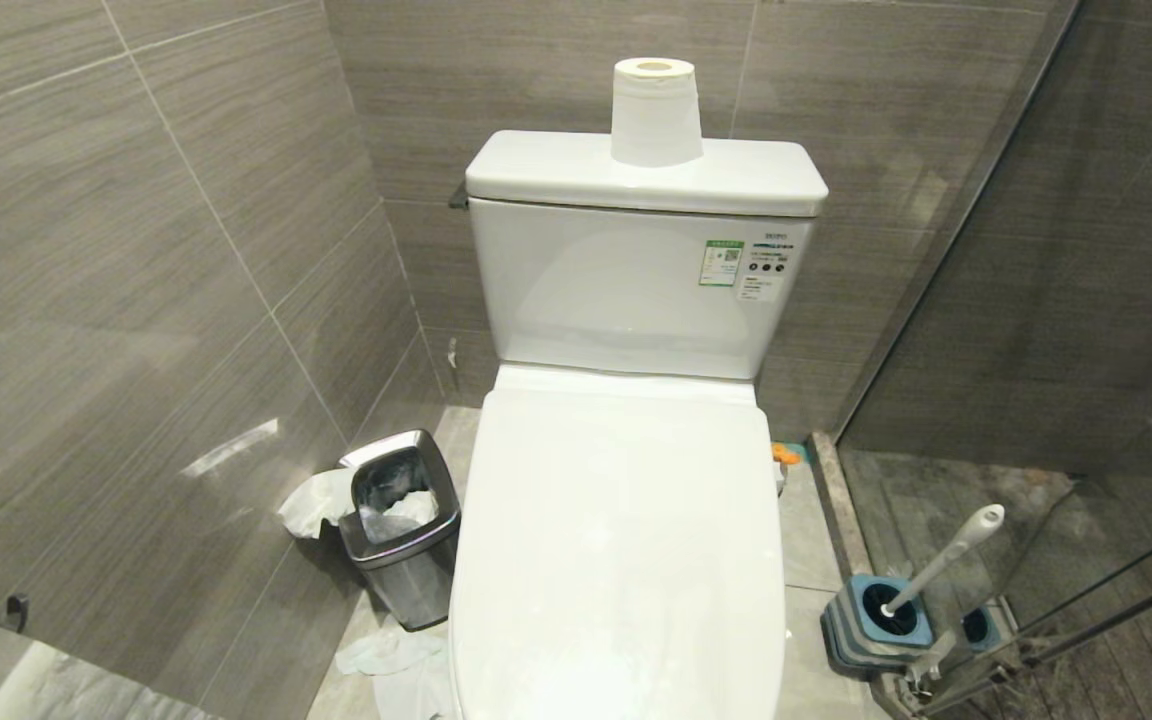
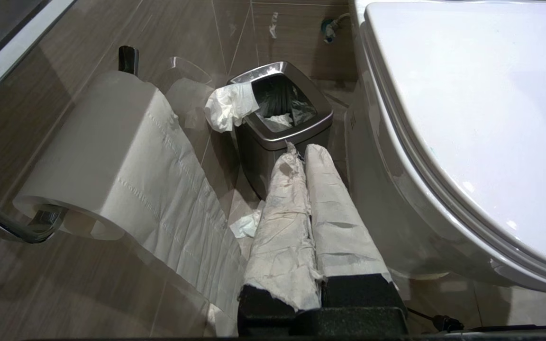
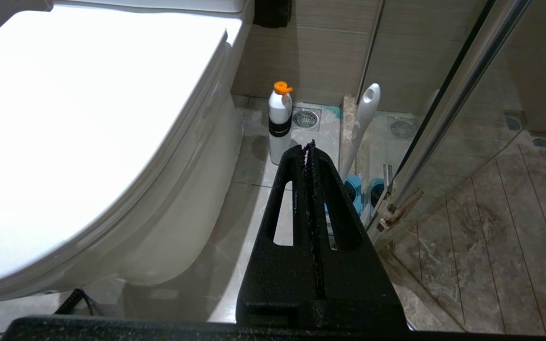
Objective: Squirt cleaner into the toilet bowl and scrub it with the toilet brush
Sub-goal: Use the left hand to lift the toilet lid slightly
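While lid shut, toilet brush [image 3: 361, 124] beyond right fingers [image 3: 309, 148] (closed)

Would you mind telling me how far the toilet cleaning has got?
Nothing is done: the toilet lid is down over the bowl. Nothing is in hand: left gripper and right gripper are shut and empty. The toilet brush sits in its holder; the bottle stands untouched.

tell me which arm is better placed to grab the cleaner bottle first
Right, most likely. The white bottle with the orange cap and the toilet brush both stand on the toilet's right side, ahead of the shut right gripper. The left gripper faces the steel bin on the other side.
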Robot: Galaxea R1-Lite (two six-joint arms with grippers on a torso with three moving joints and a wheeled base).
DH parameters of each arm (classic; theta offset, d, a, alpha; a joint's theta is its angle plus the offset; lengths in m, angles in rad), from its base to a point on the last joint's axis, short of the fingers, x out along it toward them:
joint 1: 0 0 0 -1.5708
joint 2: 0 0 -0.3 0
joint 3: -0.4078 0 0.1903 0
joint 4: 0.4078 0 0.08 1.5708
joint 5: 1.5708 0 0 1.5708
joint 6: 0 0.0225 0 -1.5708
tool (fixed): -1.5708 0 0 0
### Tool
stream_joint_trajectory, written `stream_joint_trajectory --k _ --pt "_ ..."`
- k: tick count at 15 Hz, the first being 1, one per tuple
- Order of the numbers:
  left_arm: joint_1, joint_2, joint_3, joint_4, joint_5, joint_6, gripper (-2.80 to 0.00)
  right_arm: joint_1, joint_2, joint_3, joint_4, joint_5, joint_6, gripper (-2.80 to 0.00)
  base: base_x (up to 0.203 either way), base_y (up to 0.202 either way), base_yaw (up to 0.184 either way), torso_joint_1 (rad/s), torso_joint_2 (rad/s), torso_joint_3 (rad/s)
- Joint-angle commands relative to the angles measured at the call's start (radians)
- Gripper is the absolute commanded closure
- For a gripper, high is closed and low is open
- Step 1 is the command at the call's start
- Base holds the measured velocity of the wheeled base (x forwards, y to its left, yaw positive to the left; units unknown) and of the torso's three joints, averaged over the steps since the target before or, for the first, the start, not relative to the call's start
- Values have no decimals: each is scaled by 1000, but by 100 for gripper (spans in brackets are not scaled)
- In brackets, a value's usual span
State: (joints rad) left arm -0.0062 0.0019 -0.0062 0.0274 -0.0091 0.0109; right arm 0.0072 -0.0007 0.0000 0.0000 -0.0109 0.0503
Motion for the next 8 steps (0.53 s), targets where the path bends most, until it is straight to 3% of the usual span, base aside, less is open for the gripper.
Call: stream_joint_trajectory --k 1,8 --pt "0 0 0 0 0 0 0 0 1 0 0 0 0 0 0 0 0 0 0 0" --pt "0 0 -1 0 1 3 0 0 1 0 0 0 0 0 0 0 0 0 0 0"
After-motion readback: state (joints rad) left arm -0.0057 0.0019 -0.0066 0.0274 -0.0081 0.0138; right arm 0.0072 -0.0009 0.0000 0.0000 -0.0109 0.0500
